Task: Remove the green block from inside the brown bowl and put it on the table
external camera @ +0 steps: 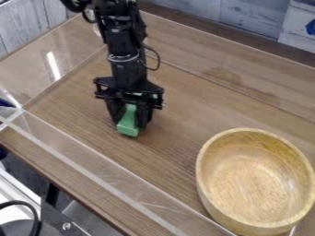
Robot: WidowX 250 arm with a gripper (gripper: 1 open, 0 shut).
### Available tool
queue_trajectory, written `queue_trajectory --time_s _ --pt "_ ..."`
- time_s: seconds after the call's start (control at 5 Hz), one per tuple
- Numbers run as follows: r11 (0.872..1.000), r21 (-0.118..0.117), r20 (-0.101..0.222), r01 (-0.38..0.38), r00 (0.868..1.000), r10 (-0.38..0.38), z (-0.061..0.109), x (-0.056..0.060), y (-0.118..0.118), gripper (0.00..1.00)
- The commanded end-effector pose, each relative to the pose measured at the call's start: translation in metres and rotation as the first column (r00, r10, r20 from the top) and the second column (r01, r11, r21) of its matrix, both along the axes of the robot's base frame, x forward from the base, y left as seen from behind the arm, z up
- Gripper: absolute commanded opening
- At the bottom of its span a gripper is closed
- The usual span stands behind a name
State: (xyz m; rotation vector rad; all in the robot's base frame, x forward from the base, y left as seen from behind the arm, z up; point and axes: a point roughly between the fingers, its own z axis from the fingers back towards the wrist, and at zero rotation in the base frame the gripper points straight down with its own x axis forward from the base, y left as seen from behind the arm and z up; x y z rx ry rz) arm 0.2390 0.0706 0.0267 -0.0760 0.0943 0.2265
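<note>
The green block [127, 120] is out of the bowl. It sits low, right at the table [222, 88], near the left side and a bit toward the front. Only part of it shows, since the black fingers cover its top. It looks like its bottom end touches the wood, but that is hard to be sure of.

The gripper [129, 117] points straight down over the block. One black finger is on each side of the block, and both are close against it, so the fingers seem to be holding the green block between them. The black arm [118, 37] goes up from the gripper toward the top of the picture.

The brown bowl [256, 177] is well apart from the block, at the front right corner. It stands the right way up and its inside shows only smooth wood.

A clear wall [74, 147] runs along the front edge of the table, near the block.
</note>
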Motion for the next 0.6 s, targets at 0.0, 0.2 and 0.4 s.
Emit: queue_trajectory --time_s 0.0,0.2,0.4 --pt "1.0 0.025 0.056 -0.001 0.998 0.0 0.0098 0.0082 0.0058 0.0" --pt "1.0 0.027 0.059 -0.003 0.998 0.001 0.0075 0.0077 0.0072 0.0" --pt "0.999 0.041 0.055 0.012 0.998 -0.014 0.0016 0.0086 0.0077 0.0"
